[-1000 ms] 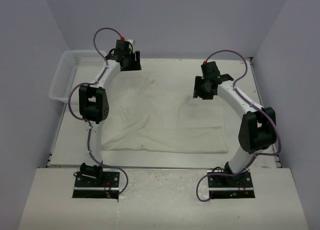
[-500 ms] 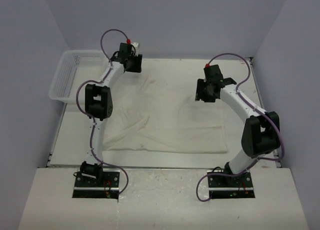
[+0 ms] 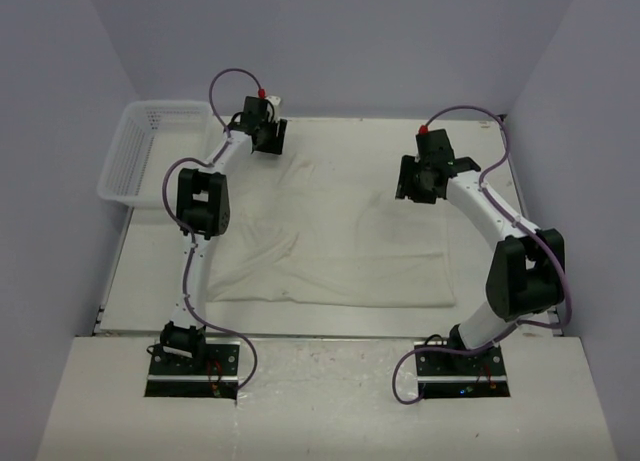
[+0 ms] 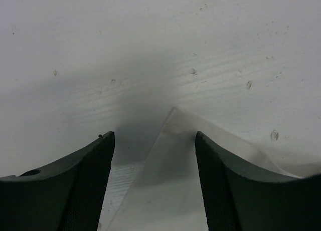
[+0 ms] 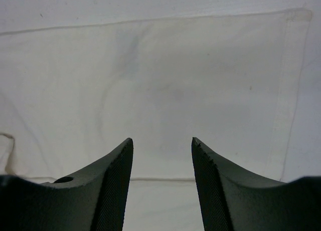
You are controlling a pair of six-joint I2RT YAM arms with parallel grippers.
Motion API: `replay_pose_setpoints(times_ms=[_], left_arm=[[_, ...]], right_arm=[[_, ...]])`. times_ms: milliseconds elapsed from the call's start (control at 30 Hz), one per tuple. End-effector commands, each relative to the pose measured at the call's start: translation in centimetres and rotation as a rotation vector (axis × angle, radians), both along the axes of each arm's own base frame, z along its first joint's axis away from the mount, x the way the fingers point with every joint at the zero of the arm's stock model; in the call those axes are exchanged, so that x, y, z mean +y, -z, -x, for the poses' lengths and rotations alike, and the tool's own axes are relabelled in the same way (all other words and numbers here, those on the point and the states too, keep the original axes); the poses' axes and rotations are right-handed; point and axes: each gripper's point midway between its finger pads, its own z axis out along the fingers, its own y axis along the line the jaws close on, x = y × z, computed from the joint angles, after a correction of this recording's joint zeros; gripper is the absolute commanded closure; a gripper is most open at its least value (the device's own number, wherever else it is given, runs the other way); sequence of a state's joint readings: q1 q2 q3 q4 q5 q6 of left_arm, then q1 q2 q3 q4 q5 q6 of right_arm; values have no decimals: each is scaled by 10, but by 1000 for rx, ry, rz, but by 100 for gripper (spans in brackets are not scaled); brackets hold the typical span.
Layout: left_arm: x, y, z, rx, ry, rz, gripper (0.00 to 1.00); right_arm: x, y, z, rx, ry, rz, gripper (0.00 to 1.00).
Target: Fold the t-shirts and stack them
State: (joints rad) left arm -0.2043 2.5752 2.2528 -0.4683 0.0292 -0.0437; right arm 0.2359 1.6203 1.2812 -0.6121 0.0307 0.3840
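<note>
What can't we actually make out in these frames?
- Top view: the fingers of the left gripper and right gripper are hidden under their own wrist bodies.
- Top view: the left arm covers the t-shirt along its left edge; layer count is unreadable, pale on pale.
- Left wrist: the pale corner runs off the bottom edge; contact unclear.
- Right wrist: the t-shirt runs off the left and bottom edges.

Pale lilac walls enclose a white table on three sides under even light.
</note>
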Motion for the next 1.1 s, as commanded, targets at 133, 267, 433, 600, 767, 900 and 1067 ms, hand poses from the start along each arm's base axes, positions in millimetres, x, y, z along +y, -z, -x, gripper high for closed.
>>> replay_pose_setpoints(times_ms=[133, 267, 433, 600, 767, 900, 1067], left_arm=[[-22, -9, -15, -81, 82, 46, 34], [-29, 4, -10, -48, 100, 70, 44], [-34, 12, -5, -21, 115, 98, 53], [-31, 16, -2, -4, 107, 83, 63], [-23, 16, -1, 2, 83, 53, 94], [-17, 16, -1, 3, 61, 35, 100], [-14, 8, 2, -10, 41, 38, 100]], right_arm=[[-4, -26, 1, -78, 11, -24, 48], [-19, -25, 3, -66, 52, -4, 48], [-54, -17, -6, -21, 180, 102, 48], [-78, -5, -18, 42, 251, 128, 47], [-83, 32, -27, 184, 259, 93, 46], [-85, 51, -31, 249, 266, 105, 46], [-92, 63, -34, 298, 266, 98, 46]])
